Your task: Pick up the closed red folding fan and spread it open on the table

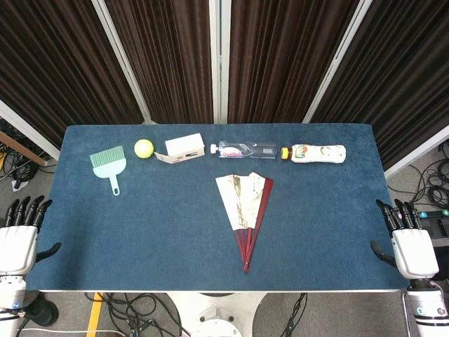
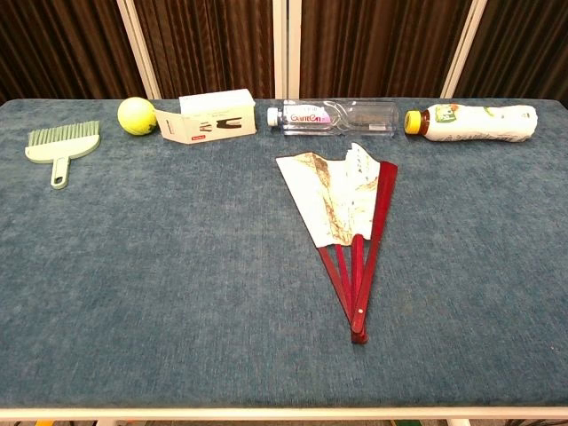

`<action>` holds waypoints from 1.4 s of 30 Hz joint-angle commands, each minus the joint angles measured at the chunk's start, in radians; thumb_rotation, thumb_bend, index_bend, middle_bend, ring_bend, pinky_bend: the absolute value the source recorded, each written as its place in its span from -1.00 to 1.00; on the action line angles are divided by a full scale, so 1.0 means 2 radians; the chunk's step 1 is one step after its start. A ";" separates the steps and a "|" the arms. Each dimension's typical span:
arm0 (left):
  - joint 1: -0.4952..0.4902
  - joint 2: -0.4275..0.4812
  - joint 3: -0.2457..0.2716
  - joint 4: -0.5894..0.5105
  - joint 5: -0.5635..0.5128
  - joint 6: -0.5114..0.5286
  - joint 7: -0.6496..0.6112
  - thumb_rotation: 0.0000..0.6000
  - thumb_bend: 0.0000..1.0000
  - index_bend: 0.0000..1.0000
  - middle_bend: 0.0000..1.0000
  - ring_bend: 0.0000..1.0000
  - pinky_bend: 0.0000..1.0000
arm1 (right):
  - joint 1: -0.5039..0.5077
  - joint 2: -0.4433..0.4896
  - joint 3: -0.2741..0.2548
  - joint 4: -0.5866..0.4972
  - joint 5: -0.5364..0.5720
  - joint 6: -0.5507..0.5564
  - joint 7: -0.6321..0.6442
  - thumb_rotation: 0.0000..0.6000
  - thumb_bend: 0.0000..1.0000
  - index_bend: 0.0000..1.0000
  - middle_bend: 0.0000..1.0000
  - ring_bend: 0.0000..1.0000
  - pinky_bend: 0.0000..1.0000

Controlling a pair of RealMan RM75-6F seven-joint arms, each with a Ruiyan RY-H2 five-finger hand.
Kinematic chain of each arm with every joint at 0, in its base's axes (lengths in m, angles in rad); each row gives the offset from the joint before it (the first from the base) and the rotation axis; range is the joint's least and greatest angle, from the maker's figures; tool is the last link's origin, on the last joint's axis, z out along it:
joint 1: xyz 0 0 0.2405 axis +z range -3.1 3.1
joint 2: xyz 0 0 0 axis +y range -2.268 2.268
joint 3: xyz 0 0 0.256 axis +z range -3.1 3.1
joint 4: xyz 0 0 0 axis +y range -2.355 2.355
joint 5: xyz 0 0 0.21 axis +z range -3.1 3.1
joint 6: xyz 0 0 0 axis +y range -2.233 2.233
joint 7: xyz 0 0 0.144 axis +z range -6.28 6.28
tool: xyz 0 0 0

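**Red folding fan lies partly spread on the blue bench, both hands resting empty at the edges**

The head view looks down on the whole bench [image 1: 175, 232] and is the only view that shows the robot's hands. The left hand [image 1: 19, 235] sits at the left edge near the front corner, fingers [image 1: 24, 209] straight, slightly apart and pointing away from the robot, thumb out to the side, holding nothing. The right hand [image 1: 407, 242] mirrors it at the right edge, fingers [image 1: 400, 210] likewise extended and empty. Both are well apart from the fan.

The chest view, low and close, shows no hands but gives finer detail. The red folding fan [image 2: 342, 209] lies flat near the centre, a little right of the middle, partly spread into a narrow wedge: pale paper with brownish markings, red ribs meeting at a pivot nearest the robot.

Along the far edge stand, left to right, a mint-green hand brush [image 2: 62, 146], a yellow-green tennis ball [image 2: 137, 115], a small white box [image 2: 213, 115] with an open flap, a clear plastic water bottle [image 2: 333, 117] on its side, and a white bottle with a yellow cap [image 2: 475, 122], also on its side.

The bench is covered in dark blue felt-like cloth. Behind it hang dark brown curtains [image 1: 280, 56] between pale uprights. The head view shows cables [image 1: 133, 309] on the floor.
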 commanded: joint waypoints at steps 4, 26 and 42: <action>0.001 -0.001 0.004 0.002 0.002 -0.002 -0.001 1.00 -1.00 -0.74 -0.82 -0.95 -0.91 | 0.002 -0.002 0.000 -0.001 0.000 -0.002 -0.002 1.00 -0.66 -0.97 -0.67 -1.00 -1.00; 0.007 -0.004 0.004 0.010 -0.001 -0.003 -0.024 1.00 -1.00 -0.74 -0.82 -0.95 -0.91 | 0.186 -0.122 0.028 0.084 -0.028 -0.205 0.052 1.00 -0.66 -0.41 -0.50 -1.00 -1.00; 0.006 -0.003 0.004 0.009 -0.004 -0.011 -0.028 1.00 -1.00 -0.74 -0.82 -0.95 -0.91 | 0.258 -0.313 0.017 0.295 -0.039 -0.212 0.069 1.00 -0.93 -0.18 -0.33 -0.90 -1.00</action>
